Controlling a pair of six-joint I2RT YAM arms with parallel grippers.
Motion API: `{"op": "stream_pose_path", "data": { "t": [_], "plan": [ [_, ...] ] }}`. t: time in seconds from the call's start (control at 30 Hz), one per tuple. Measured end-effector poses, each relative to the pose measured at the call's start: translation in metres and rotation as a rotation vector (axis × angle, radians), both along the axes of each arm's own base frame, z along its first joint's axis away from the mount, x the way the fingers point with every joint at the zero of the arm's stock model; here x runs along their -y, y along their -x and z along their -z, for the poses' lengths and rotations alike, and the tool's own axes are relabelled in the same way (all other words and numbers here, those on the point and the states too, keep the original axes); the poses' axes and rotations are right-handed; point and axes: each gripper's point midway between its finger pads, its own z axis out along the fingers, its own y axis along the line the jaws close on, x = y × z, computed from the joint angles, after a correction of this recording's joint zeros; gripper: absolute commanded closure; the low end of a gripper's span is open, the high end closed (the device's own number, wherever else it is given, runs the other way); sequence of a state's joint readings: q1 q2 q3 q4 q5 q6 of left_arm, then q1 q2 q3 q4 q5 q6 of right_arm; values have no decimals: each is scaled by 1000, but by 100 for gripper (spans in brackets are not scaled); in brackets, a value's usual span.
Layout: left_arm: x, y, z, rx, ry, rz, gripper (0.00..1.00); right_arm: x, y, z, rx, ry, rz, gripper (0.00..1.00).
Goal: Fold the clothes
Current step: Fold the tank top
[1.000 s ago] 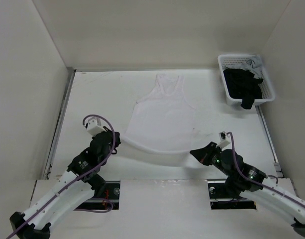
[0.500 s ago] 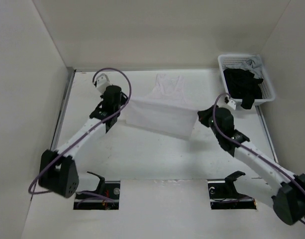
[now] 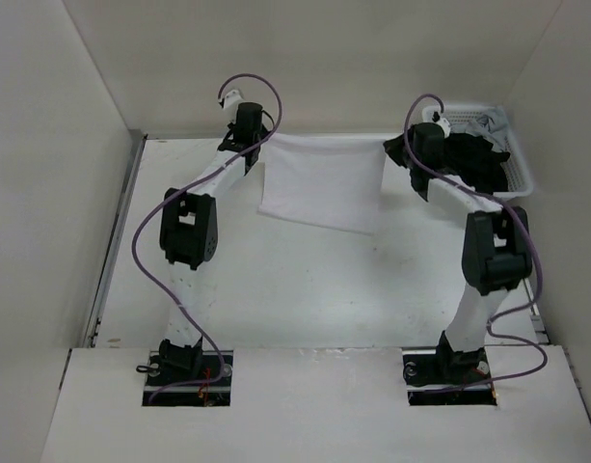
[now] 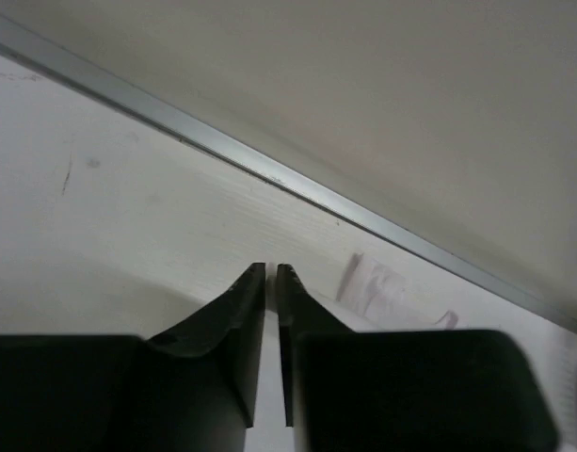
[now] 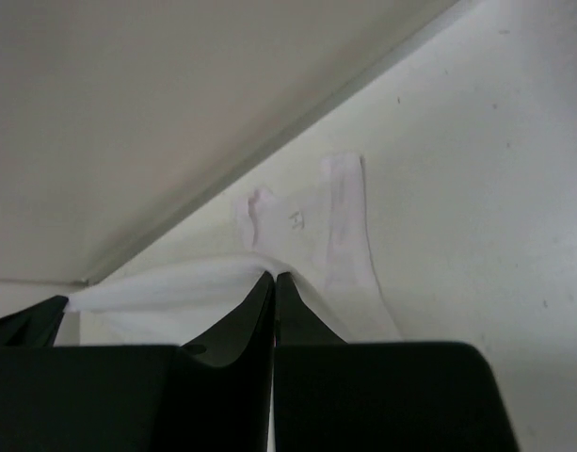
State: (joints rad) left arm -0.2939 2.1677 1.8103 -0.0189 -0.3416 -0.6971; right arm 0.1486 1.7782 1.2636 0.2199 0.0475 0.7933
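White cloth is sitting pinched at the tips of the right claw (image 5: 272, 276), whose jaws are pressing together on a corner of the white garment (image 3: 324, 183). In the wrist view the edge is running taut away from those tips. The left claw (image 3: 257, 145) is showing only a thin slit between its fingers, and I cannot tell whether it is gripping cloth or letting go.

A second ago both claws were working at the lower hem near 6 o'clock on the counter (image 3: 305, 289). Now both arms are reaching right out to 12 o'clock, having carried that hem up over the straps. By my reading this is making the first fold, as the garment is showing about half its length.

It is spreading between the claws, toward 3 o'clock from the left one and 9 o'clock from the right, with its folded edge facing 6 o'clock. Whether the top edge is resting down yet is unclear. The basket (image 3: 520, 178) of black garments (image 3: 473, 159) is sitting just beyond the right claw at 3 o'clock.
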Motion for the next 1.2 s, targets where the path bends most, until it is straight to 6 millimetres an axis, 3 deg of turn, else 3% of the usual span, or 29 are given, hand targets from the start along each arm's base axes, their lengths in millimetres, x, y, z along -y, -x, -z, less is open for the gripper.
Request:
{"op": "stream_pose_path", "data": {
  "t": [0.07,0.13,0.23,0.3,0.37,0.47,0.57,0.67,0.7,0.83,0.93,1.1,1.2],
  "plan": [
    [5,-20,12,-6,-2,13,72,1,-29,13,-15,-14,4,75],
    [6,-28,28,-25,-3,26,66,2,-51,36,-46,-24,11,56],
    [-3,-16,55,-96,-20,22,65,3,-50,72,-133,-23,17,50],
    [-12,8,72,-147,-34,14,65,4,-42,84,-167,-22,22,52],
    [-26,52,93,-216,-54,4,64,4,-25,88,-183,-18,29,62],
    [-37,112,107,-274,-52,3,60,-1,19,88,-193,-8,24,94],
    [-34,151,119,-293,7,36,59,-18,62,79,-159,-11,-13,98],
    [-26,173,139,-312,90,75,55,-34,94,78,-130,-17,-58,95],
    [-25,178,146,-318,115,81,54,-37,103,81,-127,-18,-70,92],
    [-16,176,139,-259,230,114,54,-35,136,99,-154,-11,-83,74],
    [-8,177,137,-241,280,137,54,-27,157,111,-168,-7,-76,68],
    [1,178,132,-214,331,167,55,-19,177,132,-202,-7,-61,60],
    [2,178,132,-208,342,172,59,-14,178,147,-239,-6,-44,58]
  ]
}}
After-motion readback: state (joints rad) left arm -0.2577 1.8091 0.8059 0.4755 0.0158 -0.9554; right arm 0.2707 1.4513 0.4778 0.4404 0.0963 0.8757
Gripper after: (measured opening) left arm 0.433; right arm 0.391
